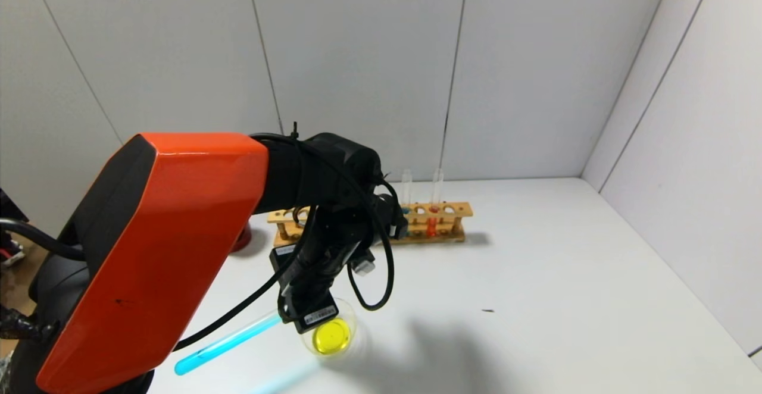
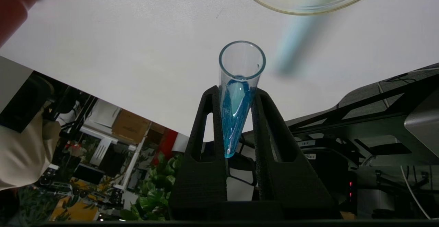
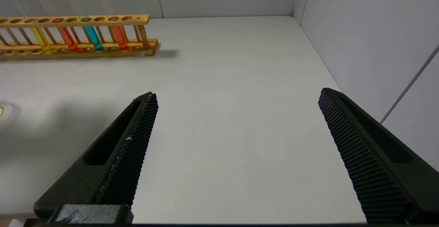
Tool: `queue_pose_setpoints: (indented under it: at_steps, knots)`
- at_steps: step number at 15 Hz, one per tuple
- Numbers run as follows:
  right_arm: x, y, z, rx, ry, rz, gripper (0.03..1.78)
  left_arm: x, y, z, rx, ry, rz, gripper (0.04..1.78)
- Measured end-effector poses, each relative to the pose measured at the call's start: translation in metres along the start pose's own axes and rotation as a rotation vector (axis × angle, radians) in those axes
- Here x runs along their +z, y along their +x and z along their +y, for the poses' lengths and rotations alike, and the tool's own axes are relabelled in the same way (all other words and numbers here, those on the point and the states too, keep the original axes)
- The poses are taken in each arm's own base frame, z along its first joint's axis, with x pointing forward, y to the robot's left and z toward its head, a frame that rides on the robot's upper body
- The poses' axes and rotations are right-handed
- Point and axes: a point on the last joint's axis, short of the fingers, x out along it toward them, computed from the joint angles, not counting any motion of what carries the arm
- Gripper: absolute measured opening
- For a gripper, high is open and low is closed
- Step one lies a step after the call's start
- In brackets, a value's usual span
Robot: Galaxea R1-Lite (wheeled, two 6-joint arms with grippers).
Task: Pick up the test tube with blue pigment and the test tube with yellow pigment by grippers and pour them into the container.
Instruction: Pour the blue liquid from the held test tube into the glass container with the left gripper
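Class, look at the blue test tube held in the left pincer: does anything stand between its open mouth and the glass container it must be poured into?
Nothing visible does. The left pincer grips the test tube with blue pigment, and only bare table lies between its mouth and the container, which already holds yellow liquid.

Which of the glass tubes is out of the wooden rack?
The test tube with blue pigment, tilted and clamped in the left gripper beside the container; the others stand in the rack.
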Motion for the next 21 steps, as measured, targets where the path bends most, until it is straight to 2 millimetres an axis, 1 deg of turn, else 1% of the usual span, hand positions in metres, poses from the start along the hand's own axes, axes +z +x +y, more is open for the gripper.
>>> queue_pose_setpoints:
  at_steps: [8,13,21]
  knots:
    - [0.000,0.000,0.000,0.000,0.000,0.000,1.71,0.005,0.003,-0.006,0.015,0.039,0.011,0.29]
    - [0.000,0.000,0.000,0.000,0.000,0.000,1.71,0.009,0.009,-0.011,0.015,0.070,0.034,0.29]
    - [0.000,0.000,0.000,0.000,0.000,0.000,1.71,0.018,0.020,-0.020,0.064,0.112,0.078,0.29]
